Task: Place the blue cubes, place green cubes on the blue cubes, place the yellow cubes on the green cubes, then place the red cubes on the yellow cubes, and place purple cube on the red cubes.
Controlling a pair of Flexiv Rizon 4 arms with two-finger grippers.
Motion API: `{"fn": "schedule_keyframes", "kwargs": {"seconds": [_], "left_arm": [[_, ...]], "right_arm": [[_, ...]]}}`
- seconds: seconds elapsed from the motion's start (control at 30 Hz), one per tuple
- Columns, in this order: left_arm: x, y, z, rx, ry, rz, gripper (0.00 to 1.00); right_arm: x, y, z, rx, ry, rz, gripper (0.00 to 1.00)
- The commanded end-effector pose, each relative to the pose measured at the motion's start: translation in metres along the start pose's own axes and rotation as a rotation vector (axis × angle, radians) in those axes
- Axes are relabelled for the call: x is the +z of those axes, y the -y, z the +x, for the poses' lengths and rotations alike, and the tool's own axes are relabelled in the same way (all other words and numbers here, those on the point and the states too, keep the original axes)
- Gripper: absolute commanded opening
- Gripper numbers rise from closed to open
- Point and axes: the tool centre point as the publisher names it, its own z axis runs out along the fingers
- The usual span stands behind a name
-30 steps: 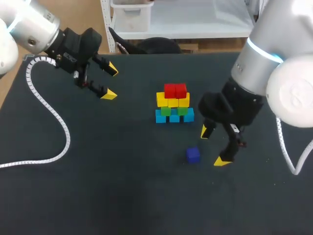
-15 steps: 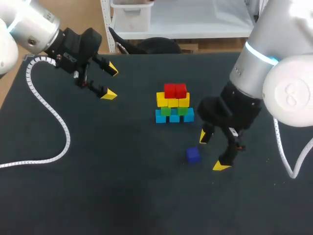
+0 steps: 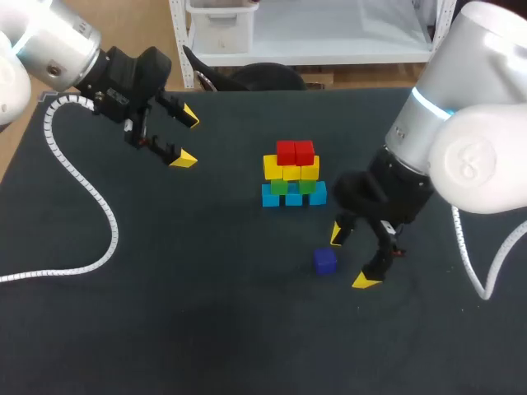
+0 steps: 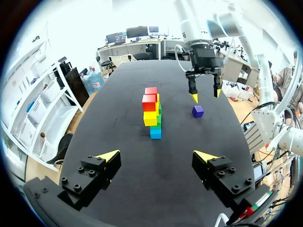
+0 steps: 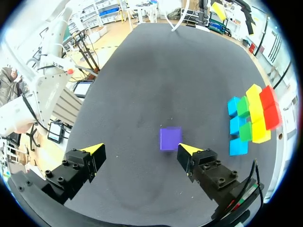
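Observation:
A cube stack stands mid-table: blue cubes (image 3: 294,197) at the base, green cubes (image 3: 290,186) on them, then yellow cubes (image 3: 290,169), and red cubes (image 3: 296,152) on top. The stack (image 4: 151,113) also shows ahead of my left gripper (image 4: 156,155). A lone purple cube (image 3: 325,261) lies on the mat in front of the stack. My right gripper (image 3: 349,257) is open just right of it. In the right wrist view the purple cube (image 5: 170,138) sits close ahead of the right gripper (image 5: 141,148), near one fingertip (image 5: 188,149), untouched. My left gripper (image 3: 186,137) is open and empty at the far left.
A white coiled cable (image 3: 82,189) trails across the left part of the dark mat (image 3: 206,313). The stack (image 5: 251,118) stands off to the side of the right gripper, a short way beyond the purple cube.
My right gripper has moved a little left and toward the table's front, closer to the purple cube. The left arm and the cubes have not moved.

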Motion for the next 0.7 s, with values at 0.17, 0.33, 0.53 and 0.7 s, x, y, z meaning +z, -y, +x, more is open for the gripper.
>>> {"fn": "schedule_keyframes", "kwargs": {"seconds": [0.17,0.33,0.53,0.7], "left_arm": [[0.0,-0.001,0.001,0.003,0.002,0.002,1.0],[0.0,-0.001,0.001,0.003,0.002,0.002,1.0],[0.0,-0.001,0.001,0.003,0.002,0.002,1.0],[0.0,-0.001,0.001,0.003,0.002,0.002,1.0]], "right_arm": [[0.015,0.012,-0.005,0.003,-0.004,0.015,1.0],[0.021,0.016,-0.002,0.015,-0.005,0.029,1.0],[0.024,0.019,0.0,0.021,-0.011,0.041,1.0],[0.026,0.021,-0.002,0.024,-0.013,0.043,1.0]]}}
